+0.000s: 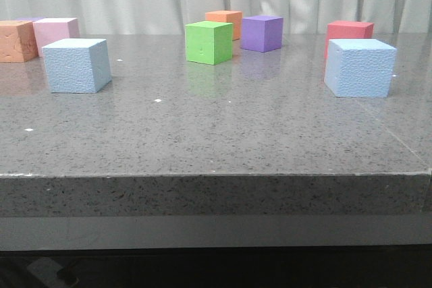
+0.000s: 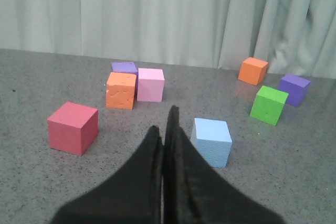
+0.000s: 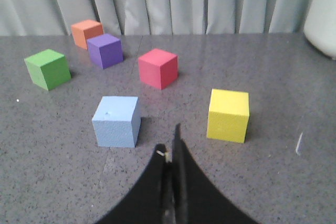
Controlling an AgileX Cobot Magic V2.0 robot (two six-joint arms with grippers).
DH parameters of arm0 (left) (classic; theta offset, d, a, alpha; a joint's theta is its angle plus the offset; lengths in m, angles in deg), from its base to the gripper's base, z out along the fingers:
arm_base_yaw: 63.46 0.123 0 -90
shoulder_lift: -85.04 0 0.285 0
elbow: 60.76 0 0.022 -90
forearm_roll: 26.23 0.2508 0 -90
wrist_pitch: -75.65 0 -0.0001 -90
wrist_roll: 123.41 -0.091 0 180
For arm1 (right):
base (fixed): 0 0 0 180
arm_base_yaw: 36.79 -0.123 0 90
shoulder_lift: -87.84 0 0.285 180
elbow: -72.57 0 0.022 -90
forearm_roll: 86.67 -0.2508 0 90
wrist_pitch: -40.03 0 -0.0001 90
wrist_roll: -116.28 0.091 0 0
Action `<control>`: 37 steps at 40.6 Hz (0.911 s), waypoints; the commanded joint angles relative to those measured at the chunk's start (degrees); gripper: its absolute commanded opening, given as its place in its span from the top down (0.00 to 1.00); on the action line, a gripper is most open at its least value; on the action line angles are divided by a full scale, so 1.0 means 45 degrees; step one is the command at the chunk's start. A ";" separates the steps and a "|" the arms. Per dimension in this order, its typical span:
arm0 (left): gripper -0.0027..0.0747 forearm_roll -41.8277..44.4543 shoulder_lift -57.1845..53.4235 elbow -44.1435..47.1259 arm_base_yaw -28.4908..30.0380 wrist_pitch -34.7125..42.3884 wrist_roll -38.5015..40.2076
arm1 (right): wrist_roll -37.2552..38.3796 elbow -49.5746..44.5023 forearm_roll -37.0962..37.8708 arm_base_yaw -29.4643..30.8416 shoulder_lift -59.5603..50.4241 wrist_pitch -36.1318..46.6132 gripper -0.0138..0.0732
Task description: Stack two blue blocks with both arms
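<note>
Two pale blue blocks sit apart on the grey table. One blue block (image 1: 77,65) is at the left; it also shows in the left wrist view (image 2: 211,141), just beyond and beside my left gripper (image 2: 164,124). The other blue block (image 1: 360,67) is at the right; it also shows in the right wrist view (image 3: 116,121), a little ahead of my right gripper (image 3: 170,142). Both grippers are shut and empty, with the fingers pressed together. Neither gripper shows in the front view.
A green cube (image 1: 208,42), a purple cube (image 1: 261,33) and an orange cube (image 1: 224,22) stand mid-back. A red cube (image 1: 349,32) is behind the right blue block. Orange (image 1: 17,40) and pink (image 1: 56,32) cubes are far left. A yellow cube (image 3: 228,115) and a red cube (image 2: 73,127) lie near the grippers.
</note>
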 commanded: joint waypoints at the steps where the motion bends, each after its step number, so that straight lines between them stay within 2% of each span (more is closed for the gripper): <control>1: 0.99 -0.0321 0.0439 -0.0419 -0.0091 0.0830 0.0087 | -0.0145 0.0439 -0.0020 0.0021 0.0613 0.0870 0.98; 19: 0.99 -0.0246 0.0609 -0.0419 -0.0066 0.0681 0.0087 | -0.0118 0.0424 -0.0048 0.0021 0.0824 0.0930 0.97; 22: 0.96 -0.0041 0.0609 -0.0419 -0.0066 0.0700 0.0087 | -0.0036 0.0424 -0.0031 0.0042 0.0824 0.0989 0.91; 24: 0.88 0.0371 0.0609 -0.0419 -0.0066 0.0700 0.0087 | -0.0036 0.0424 -0.0031 0.0042 0.0824 0.1155 0.81; 29: 0.47 0.0744 0.0609 -0.0419 -0.0066 0.0700 0.0087 | -0.0036 0.0424 0.0226 0.0042 0.0824 0.1600 0.41; 31: 0.34 0.0744 0.0609 -0.0419 -0.0066 0.0700 0.0087 | -0.0036 0.0424 0.0226 0.0042 0.0824 0.1610 0.32; 34: 0.24 0.0744 0.0609 -0.0419 -0.0066 0.0700 0.0087 | -0.0036 0.0424 0.0215 0.0042 0.0824 0.1515 0.27; 37: 0.23 0.0716 0.0609 -0.0419 -0.0066 0.0700 0.0087 | -0.0036 0.0424 0.0215 0.0042 0.0824 0.1496 0.27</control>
